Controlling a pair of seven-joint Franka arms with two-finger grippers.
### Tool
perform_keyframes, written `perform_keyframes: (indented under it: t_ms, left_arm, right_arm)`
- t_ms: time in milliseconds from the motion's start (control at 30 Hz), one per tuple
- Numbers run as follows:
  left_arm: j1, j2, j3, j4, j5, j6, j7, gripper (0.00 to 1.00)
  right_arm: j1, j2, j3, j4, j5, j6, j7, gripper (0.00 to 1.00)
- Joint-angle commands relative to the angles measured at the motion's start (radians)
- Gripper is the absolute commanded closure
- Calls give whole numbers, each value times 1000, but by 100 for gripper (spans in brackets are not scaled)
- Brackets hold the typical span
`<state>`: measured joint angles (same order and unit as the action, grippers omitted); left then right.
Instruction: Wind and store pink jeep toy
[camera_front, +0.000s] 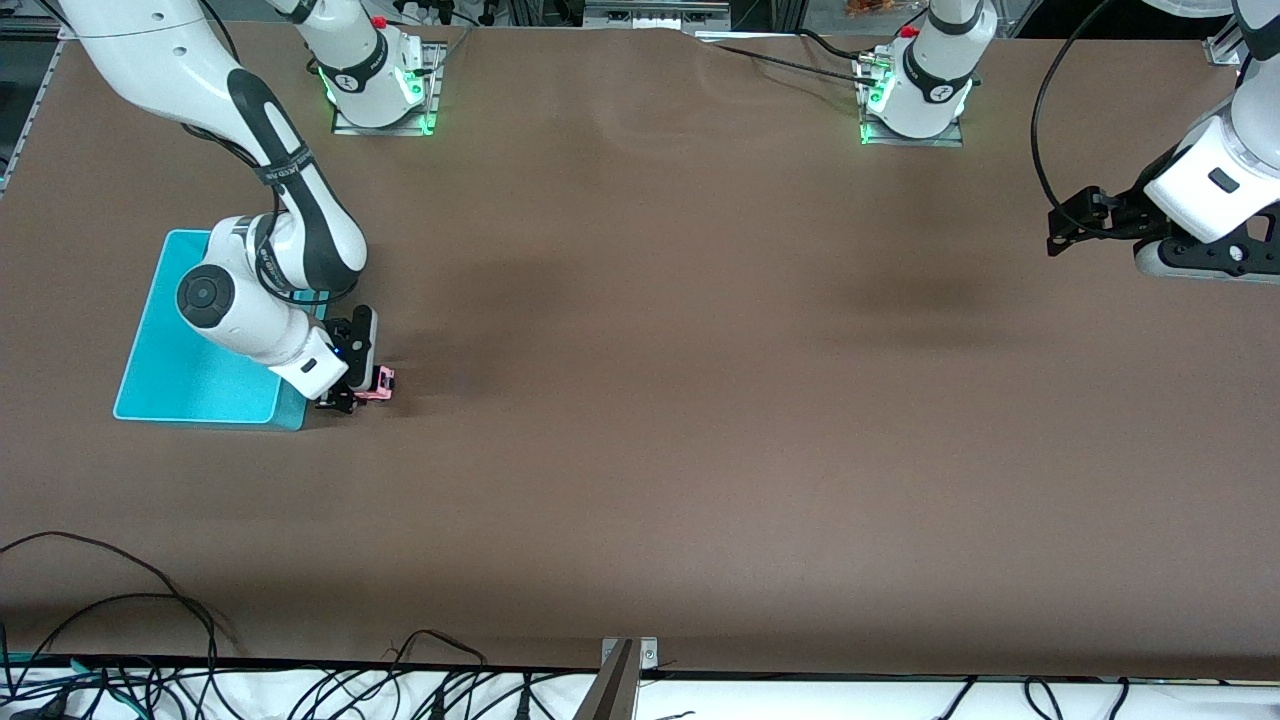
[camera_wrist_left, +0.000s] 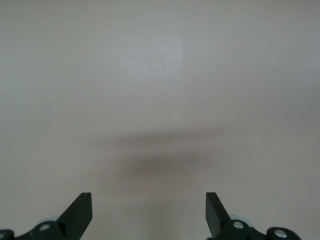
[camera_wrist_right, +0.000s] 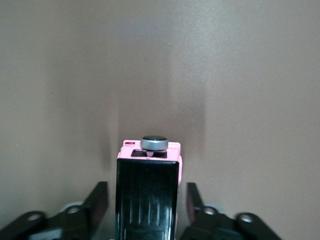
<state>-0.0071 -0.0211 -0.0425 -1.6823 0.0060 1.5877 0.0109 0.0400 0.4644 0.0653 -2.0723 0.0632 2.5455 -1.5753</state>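
Observation:
The pink jeep toy is at table level right beside the turquoise bin, at the bin's corner nearer the front camera. My right gripper is low around it. In the right wrist view the jeep shows its black top and a grey spare wheel, and it sits between the fingers of the right gripper. A small gap shows on each side, so the jaws are open. My left gripper waits open and empty over bare table at the left arm's end, and it also shows in the left wrist view.
The bin lies toward the right arm's end, partly covered by the right arm. Cables run along the table edge nearest the front camera. A metal bracket sits at the middle of that edge.

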Motion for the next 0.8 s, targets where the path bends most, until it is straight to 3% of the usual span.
perform_keyframes:
  t_ms: [0,100,200,768]
  left_arm:
    - [1,4,0,24,-17,-28,-8,0]
    - [1,4,0,24,-17,-26,-8,0]
    - [1,4,0,24,-17,-28,-8,0]
    - [1,6,1,26,-18,-26,-8,0]
  right_arm:
    - [-3,-4,-1,-15,12,16,-38,74]
    - [-2,-7,-1,-14,12,15,-32,92]
    - [-2,-15,-1,-8,12,13,-28,99]
    - [-2,-153,1,103,13,-286,55,100]
